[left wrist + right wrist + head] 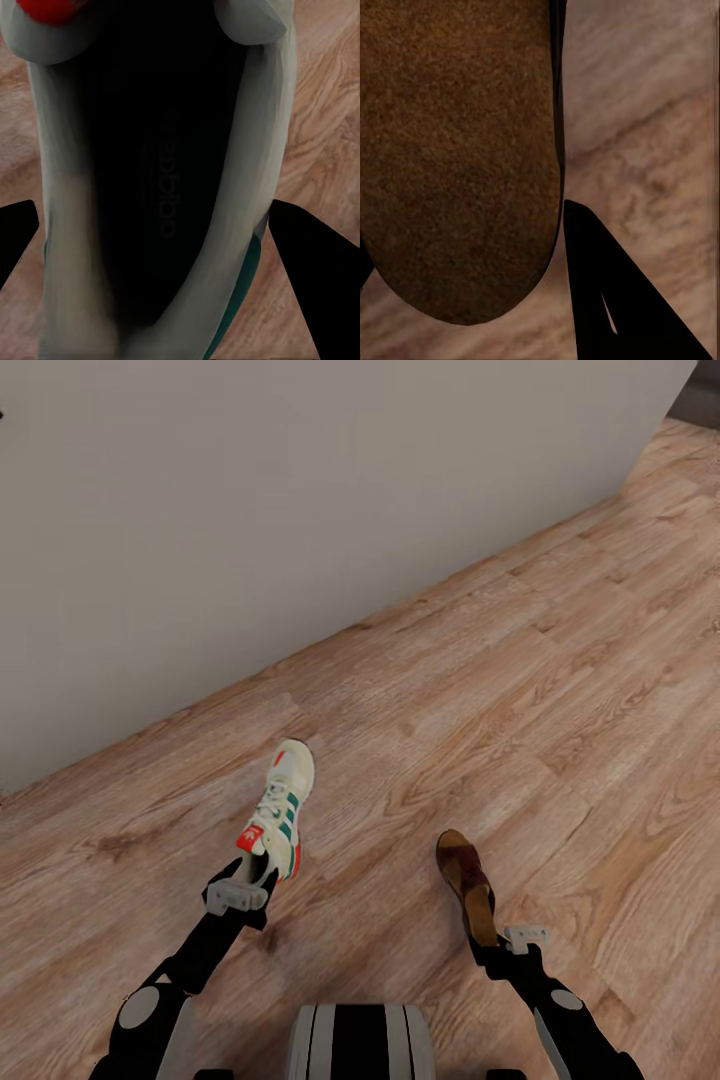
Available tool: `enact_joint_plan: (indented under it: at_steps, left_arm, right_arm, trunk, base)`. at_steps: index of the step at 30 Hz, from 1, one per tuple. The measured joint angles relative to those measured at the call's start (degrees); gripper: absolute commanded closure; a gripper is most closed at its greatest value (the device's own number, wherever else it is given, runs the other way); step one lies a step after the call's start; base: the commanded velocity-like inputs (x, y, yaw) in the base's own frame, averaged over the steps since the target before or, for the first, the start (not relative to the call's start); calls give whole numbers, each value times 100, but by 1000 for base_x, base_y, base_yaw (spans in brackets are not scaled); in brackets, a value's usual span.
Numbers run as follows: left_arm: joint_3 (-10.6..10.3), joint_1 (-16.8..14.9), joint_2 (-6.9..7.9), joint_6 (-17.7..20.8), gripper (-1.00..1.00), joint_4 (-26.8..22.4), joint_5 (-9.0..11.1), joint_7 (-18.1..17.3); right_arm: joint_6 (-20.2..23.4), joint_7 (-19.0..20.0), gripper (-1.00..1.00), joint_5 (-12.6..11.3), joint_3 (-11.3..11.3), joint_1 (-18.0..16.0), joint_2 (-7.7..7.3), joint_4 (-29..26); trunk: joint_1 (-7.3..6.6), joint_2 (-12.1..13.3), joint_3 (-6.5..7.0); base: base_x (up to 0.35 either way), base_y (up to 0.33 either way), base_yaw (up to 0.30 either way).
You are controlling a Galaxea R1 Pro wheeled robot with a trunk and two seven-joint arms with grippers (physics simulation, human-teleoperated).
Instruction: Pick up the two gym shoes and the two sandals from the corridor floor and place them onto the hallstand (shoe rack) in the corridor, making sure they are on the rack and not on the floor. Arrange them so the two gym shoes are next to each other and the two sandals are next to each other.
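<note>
**One shoe in each claw, no rack in sight**

You have a gym shoe (280,810) at the heel end in your left claw (240,888), its toe pointing away from you toward the grey wall (250,510). In the left wrist view the shoe's dark opening sits between the two black fingers (311,262), which stand apart on either side of the heel; they look closed onto it, though contact is hard to confirm. Your right claw (500,943) has the heel of a brown sandal (466,880), with one finger (615,300) just beside the tan insole; the other finger is barely seen, so I cannot tell how firmly it grips.

Both shoes hang above the wood floor (560,690), near the middle of the corridor, the gym shoe nearer the wall.

This reads as the carry step: one of each pair picked, nothing placed yet. Your next move calls for turning the base until the shoe rack comes into sight, keeping both arms level so neither shoe slips.
</note>
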Motion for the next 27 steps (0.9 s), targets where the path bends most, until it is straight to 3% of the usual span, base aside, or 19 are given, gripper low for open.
enact_joint_plan:
  at_steps: [4, 13, 16, 27]
  left_arm:
    - [153, 16, 21, 58, 100, 8, -15, 6]
    - [1021, 376, 25, 56, 100, 15, -39, -7]
    - [1227, 509, 24, 55, 100, 19, -43, -9]
    - [1609, 992, 26, 31, 100, 159, -79, 17]
  right_arm:
    - [-10, -38, 100, 2, -9, -1, -7, -89]
    - [3, -286, 100, 20, -23, 10, -32, -869]
    - [3, -431, 100, 23, -21, 20, -28, -1038]
    - [3, -818, 100, 44, -18, 61, -17, -1084]
  trunk:
    - [-10, 5, 89]
    - [-34, 17, 300]
    - [-41, 21, 389]
    - [-70, 36, 728]
  base:
    - [0, 0, 0]
    - [0, 0, -10]
    - [0, 0, -60]
    - [0, 0, -72]
